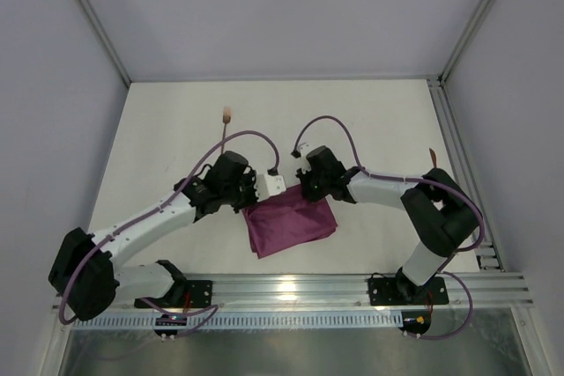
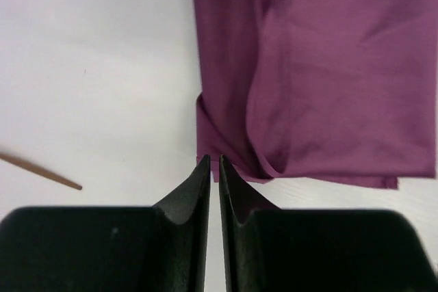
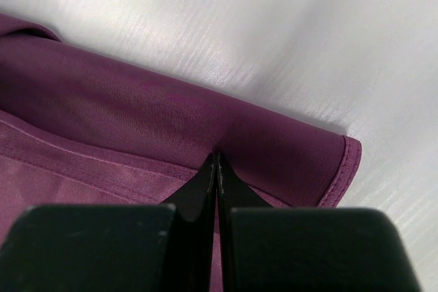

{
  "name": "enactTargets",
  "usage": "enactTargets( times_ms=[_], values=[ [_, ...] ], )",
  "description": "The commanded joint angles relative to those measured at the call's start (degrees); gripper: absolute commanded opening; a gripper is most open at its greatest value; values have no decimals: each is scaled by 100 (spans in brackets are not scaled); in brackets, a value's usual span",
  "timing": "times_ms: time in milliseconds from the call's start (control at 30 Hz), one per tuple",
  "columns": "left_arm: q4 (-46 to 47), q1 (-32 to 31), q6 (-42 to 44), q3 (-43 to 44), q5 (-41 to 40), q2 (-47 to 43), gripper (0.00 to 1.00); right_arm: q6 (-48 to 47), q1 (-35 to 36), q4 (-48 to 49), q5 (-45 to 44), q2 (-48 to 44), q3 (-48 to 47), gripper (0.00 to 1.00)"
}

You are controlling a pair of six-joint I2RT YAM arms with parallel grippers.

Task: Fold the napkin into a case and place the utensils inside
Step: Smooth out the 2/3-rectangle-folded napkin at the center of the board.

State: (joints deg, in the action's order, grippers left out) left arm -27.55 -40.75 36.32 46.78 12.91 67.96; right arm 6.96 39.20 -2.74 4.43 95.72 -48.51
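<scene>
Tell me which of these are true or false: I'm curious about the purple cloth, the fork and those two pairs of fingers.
1. The napkin lies between the two arms. True.
2. The fork rests on the napkin. False: it lies apart on the bare table, farther back.
3. The right fingers pinch a fold of the napkin. True.
4. The left fingers stand wide open. False: they are almost together at the napkin's corner.
5. The napkin lies in one flat layer. False: it is folded over, with overlapping layers.
</scene>
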Motion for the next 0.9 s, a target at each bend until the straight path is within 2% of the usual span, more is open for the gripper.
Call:
enactTargets(
  times_ms=[0, 67, 133, 300, 433, 567, 867],
  values=[
    [1540, 32, -977, -301, -1025, 480, 9, 121, 17, 81, -21, -132, 105, 3],
    [1972, 32, -1100, -319, -1437, 796, 10, 139, 17, 116, 5, -159, 140, 3],
    [2061, 32, -1109, -293, -1493, 963, 11, 174, 17, 160, 23, -203, 175, 3],
    [1929, -125, -917, -555, -940, 1070, 12, 244, 17, 239, 32, -256, 272, 3],
    [2096, -678, -696, -987, -1229, 1087, 13, 314, 26, 230, 23, -326, 333, 3],
    [1903, -688, -705, -1040, -1194, 1351, 11, 385, 17, 230, 58, -458, 369, 3],
    [1683, -697, -195, -1426, -947, 938, 12, 341, 105, 187, 32, -756, 352, 3]
  ],
)
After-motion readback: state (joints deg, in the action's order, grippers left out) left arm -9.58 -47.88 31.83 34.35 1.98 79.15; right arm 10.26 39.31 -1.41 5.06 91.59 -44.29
